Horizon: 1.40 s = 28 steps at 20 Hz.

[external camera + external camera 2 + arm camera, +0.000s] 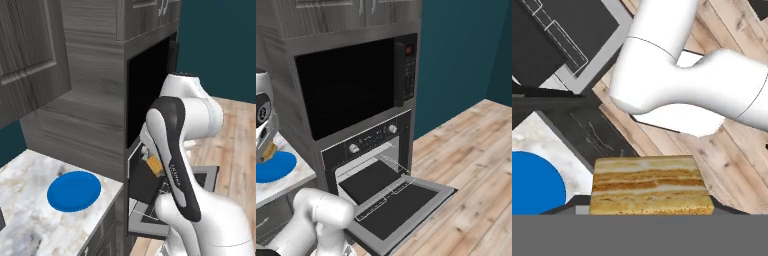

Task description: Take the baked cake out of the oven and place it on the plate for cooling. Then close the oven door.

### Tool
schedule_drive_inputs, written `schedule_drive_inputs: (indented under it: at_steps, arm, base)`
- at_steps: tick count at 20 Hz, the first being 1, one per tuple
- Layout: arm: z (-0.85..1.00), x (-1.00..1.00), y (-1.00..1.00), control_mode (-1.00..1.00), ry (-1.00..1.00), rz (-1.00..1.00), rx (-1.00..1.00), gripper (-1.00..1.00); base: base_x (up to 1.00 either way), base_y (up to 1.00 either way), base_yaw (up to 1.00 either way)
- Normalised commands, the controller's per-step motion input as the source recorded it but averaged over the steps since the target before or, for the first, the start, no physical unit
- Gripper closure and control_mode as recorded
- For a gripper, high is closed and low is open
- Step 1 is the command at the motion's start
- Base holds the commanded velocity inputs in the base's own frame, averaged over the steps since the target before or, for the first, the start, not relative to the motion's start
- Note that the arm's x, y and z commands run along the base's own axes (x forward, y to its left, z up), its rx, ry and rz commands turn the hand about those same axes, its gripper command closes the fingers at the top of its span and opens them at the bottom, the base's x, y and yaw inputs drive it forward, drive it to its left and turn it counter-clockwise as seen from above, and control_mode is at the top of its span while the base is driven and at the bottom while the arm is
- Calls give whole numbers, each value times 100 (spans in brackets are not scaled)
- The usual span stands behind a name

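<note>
Now cake [649, 185] between fingers, beside plate [534, 182].

A marbled white worktop [22, 200] meets tall grey woodgrain cabinets [90, 100], which house a black microwave with its door [405, 67] shut. Pale wooden floorboards [476, 165] run to a teal wall [456, 55].

Not much lettering from my seat. I see vertical pale print on the arm's black link [176, 172], prob. the maker's name, too blurry to read. Oven control panel [373, 137] has knobs and a display strip, no legible digits. Keypad w/ red spot on the upper unit's right strip [407, 65]: unreadable.
</note>
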Motion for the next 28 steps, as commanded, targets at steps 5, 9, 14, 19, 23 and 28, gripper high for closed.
schedule_drive_inputs:
  at_steps: [5,9,14,19,23,28]
  arm:
    - [-11,-1,51,-100,0,36,-5,100]
    - [-30,1,51,-100,0,33,-5,100]
    - [-49,13,54,-100,-4,26,-7,100]
    - [-43,46,42,-100,-8,18,-4,100]
    - [-37,66,35,-100,-2,14,-2,100]
    - [-46,62,30,-100,1,11,0,100]
  base:
    - [0,0,0]
    - [0,0,0]
    - [0,0,0]
    - [0,0,0]
    - [0,0,0]
    - [0,0,0]
